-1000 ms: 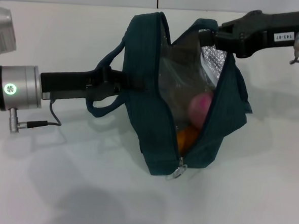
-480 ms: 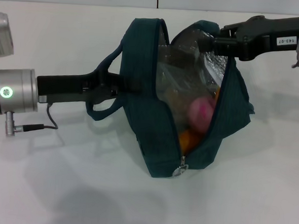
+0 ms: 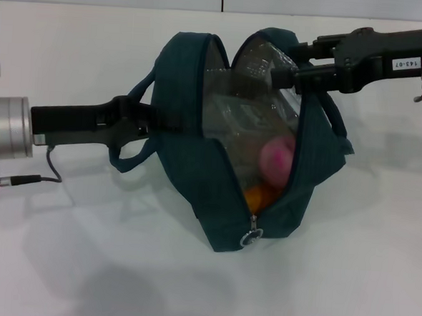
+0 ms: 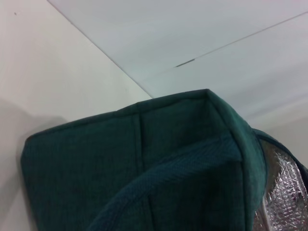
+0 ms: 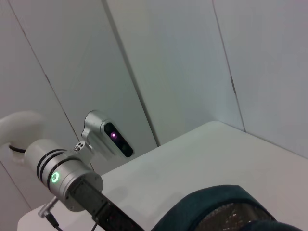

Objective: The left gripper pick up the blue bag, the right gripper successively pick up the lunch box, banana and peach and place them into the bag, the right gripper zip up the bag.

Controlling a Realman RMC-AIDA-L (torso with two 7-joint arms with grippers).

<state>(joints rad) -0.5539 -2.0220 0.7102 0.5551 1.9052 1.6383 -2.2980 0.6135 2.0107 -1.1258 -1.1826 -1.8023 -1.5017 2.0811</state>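
The blue bag point(image 3: 197, 157) lies open on the white table, its silver foil lining showing. Inside it I see the clear lunch box point(image 3: 246, 106), the pink peach point(image 3: 277, 160) and an orange end of the banana point(image 3: 261, 197). My left gripper point(image 3: 154, 126) is shut on the bag's left wall beside a loop handle. My right gripper point(image 3: 277, 76) reaches in from the right to the far end of the opening, against the lining. The zipper's ring pull point(image 3: 250, 239) hangs at the near end. The lower part of the left wrist view is filled by the bag's fabric point(image 4: 144, 159).
The white table point(image 3: 82, 265) extends around the bag on all sides. In the right wrist view the left arm's silver wrist point(image 5: 62, 178) with its green light stands beyond the bag's top edge point(image 5: 216, 211). A wall rises behind the table.
The left arm has drawn back to the left, pulling the bag's left wall with it and widening the opening. The right gripper has opened.
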